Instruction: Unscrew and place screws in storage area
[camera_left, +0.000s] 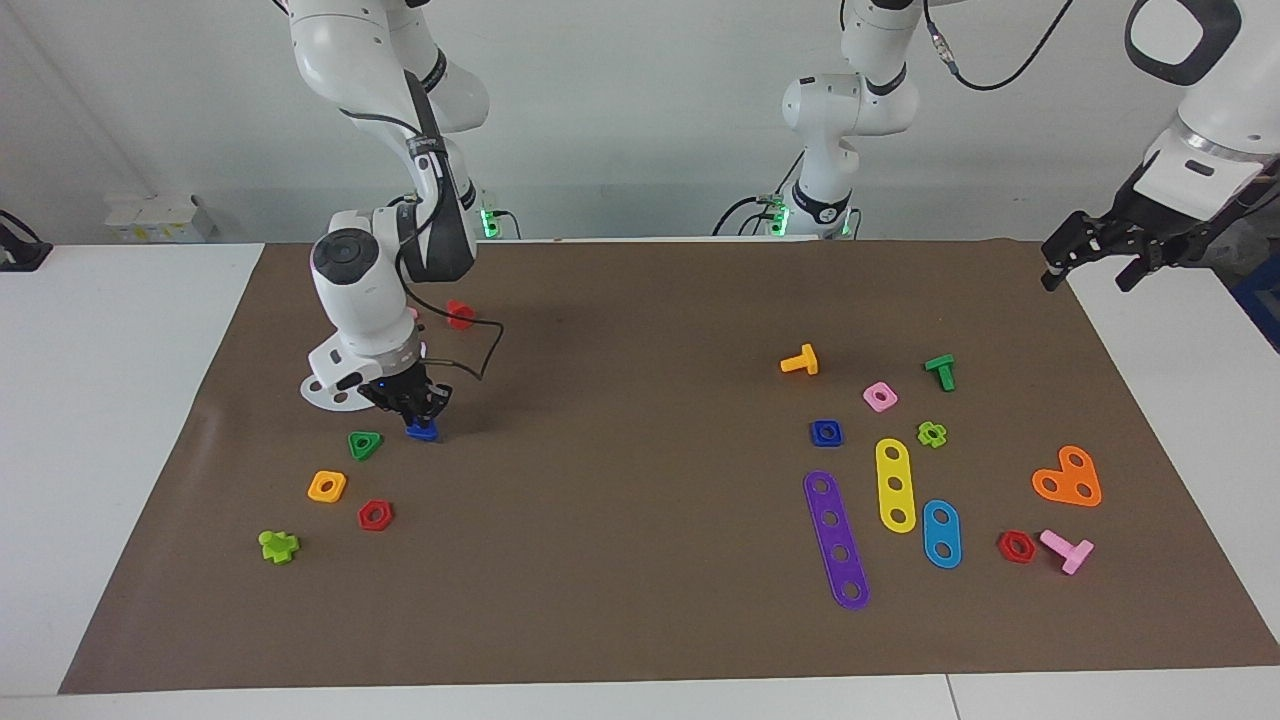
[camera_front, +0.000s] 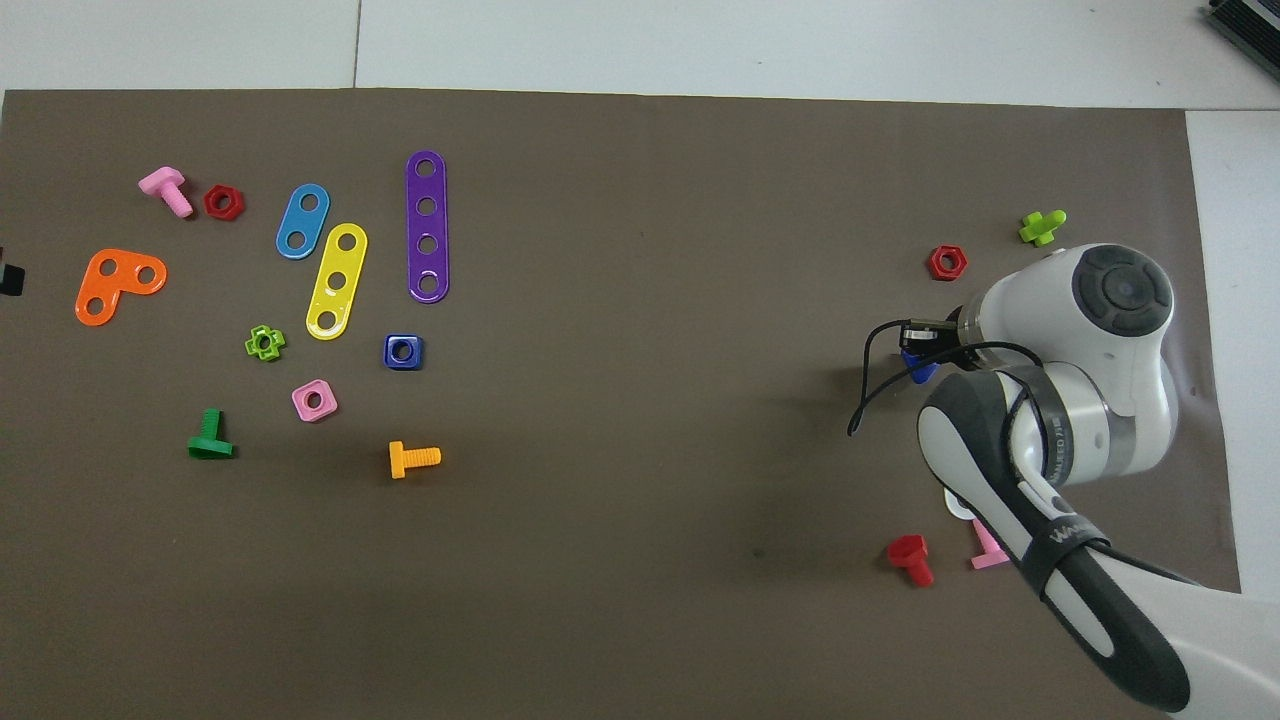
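screw (camera_left: 422, 431): you see one small dark-blue piece with a flat triangular head
pose: head low at the brown mat
place: toward the right arm's end, just beside the green triangular nut (camera_left: 364, 444)

Right pincer (camera_left: 415, 410) low (fingers closed); left pincer (camera_left: 1090, 262) raised, moving.

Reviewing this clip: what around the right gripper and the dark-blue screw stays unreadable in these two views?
- Overhead view: the right arm's wrist covers the right gripper, the green triangular nut and the orange nut; only a sliver of the dark-blue screw shows.
- Facing view: whether the screw rests on the mat.
- Overhead view: left gripper cut off at the frame edge.
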